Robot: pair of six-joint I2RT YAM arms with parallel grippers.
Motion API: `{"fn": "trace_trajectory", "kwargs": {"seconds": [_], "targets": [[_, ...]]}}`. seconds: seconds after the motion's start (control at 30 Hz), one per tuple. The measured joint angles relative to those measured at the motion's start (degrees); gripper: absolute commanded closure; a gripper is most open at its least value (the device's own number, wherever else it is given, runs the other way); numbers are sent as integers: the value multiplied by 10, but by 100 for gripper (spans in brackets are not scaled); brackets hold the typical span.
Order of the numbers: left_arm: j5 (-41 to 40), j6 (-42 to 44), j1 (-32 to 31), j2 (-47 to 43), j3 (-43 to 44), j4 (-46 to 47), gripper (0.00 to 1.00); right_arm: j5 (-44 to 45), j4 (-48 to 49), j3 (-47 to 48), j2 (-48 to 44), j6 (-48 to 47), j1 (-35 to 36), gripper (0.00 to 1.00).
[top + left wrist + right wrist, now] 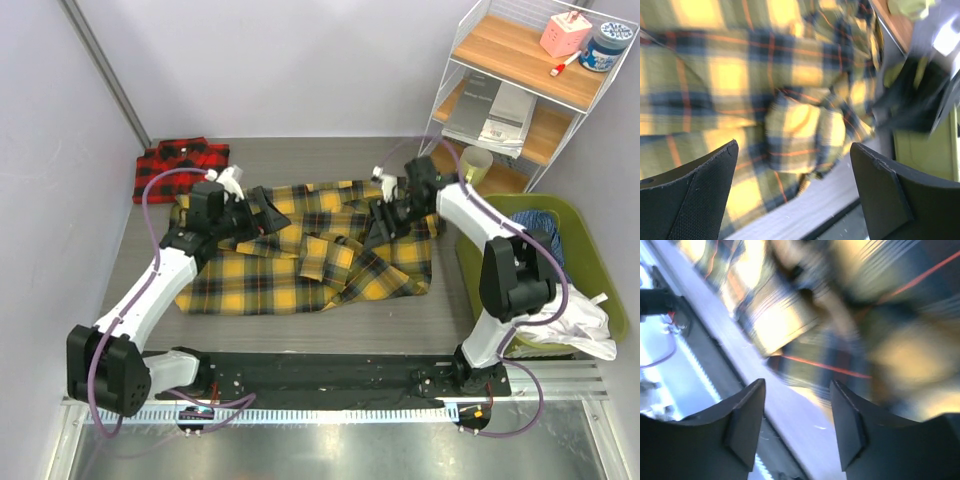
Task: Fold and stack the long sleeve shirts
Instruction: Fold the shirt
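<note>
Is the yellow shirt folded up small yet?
Not yet. The yellow shirt lies spread wide on the table, only partly folded over in the middle.

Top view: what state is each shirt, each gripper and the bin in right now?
Yellow shirt: spread on the table, a sleeve folded across it, not yet a rectangle.
Red shirt: folded, at the far left corner.
Left gripper: open, empty, over the yellow shirt.
Right gripper: open, empty, over the yellow shirt.
Bin: holds loose clothes.

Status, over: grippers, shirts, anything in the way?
Left gripper open, right gripper open, both empty over yellow shirt. Partly folded, rumpled. Red shirt folded, far left. Nothing blocking.
</note>
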Motion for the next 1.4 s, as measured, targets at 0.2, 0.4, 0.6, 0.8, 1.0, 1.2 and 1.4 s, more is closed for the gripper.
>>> {"fn": "trace_trajectory", "kwargs": {"seconds": [0.2, 0.4, 0.6, 0.8, 1.0, 1.2, 1.4], "targets": [[4, 55, 45, -15, 11, -3, 0, -14, 193, -192, -55, 183, 84, 36], [8, 168, 49, -64, 41, -40, 5, -24, 284, -193, -14, 255, 119, 94], [179, 381, 50, -56, 99, -90, 14, -26, 165, -51, 7, 162, 118, 99], [282, 629, 7, -15, 108, -135, 10, -8, -65, 166, 10, -112, 130, 99], [338, 727, -50, 65, 146, -124, 3, 36, -214, 220, 17, -348, 163, 96], [345, 709, -107, 66, 97, -19, 3, 91, -257, 220, 7, -462, 193, 93], [347, 640, -154, 66, 66, 88, 4, 129, -267, 220, -43, -504, 227, 92]]}}
